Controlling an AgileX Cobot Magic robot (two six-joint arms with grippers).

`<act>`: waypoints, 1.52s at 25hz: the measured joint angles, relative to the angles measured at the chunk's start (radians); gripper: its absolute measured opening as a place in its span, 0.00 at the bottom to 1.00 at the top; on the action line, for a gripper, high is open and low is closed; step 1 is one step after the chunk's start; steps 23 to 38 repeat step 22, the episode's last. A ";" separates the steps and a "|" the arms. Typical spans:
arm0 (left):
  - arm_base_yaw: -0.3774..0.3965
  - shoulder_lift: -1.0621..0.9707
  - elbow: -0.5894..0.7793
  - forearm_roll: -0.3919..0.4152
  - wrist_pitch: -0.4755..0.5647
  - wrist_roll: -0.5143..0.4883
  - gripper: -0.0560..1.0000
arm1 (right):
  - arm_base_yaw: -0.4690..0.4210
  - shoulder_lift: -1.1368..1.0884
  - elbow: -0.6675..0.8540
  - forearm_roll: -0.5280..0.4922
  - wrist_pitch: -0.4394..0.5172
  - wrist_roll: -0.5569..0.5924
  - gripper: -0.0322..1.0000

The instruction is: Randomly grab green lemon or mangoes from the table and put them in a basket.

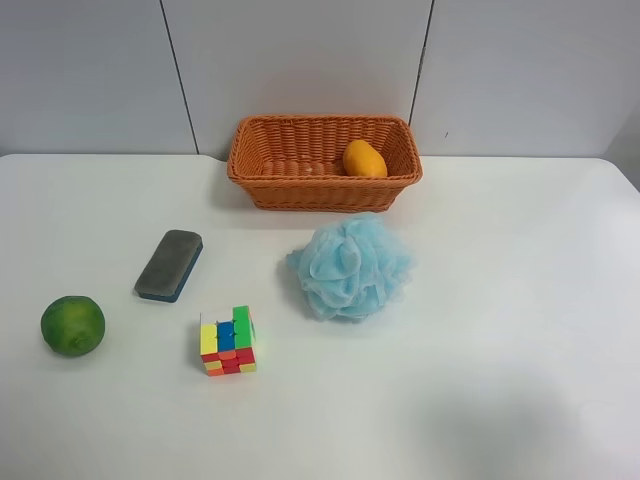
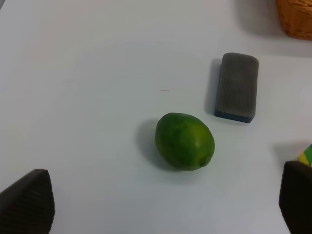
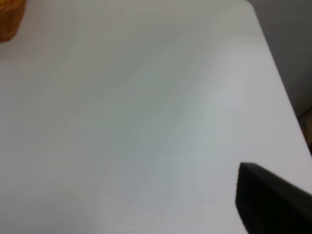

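The green lemon lies on the white table at the exterior high view's left; neither arm shows in that view. In the left wrist view the lemon lies ahead of my left gripper, which is open and empty, with one fingertip on each side and short of the fruit. The mango lies inside the wicker basket at the back. In the right wrist view only one dark finger shows, far off to one side, over bare table. It holds nothing.
A grey eraser block lies between the lemon and the basket. A colourful puzzle cube and a blue bath pouf sit mid-table. A basket corner shows in both wrist views.
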 joint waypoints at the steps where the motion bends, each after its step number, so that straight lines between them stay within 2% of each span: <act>1: 0.000 0.000 0.000 0.000 0.000 0.000 0.91 | -0.023 0.000 0.003 0.006 0.000 -0.009 0.97; 38: 0.000 0.000 0.000 0.000 0.000 0.000 0.91 | -0.040 0.000 0.003 0.008 -0.002 -0.013 0.97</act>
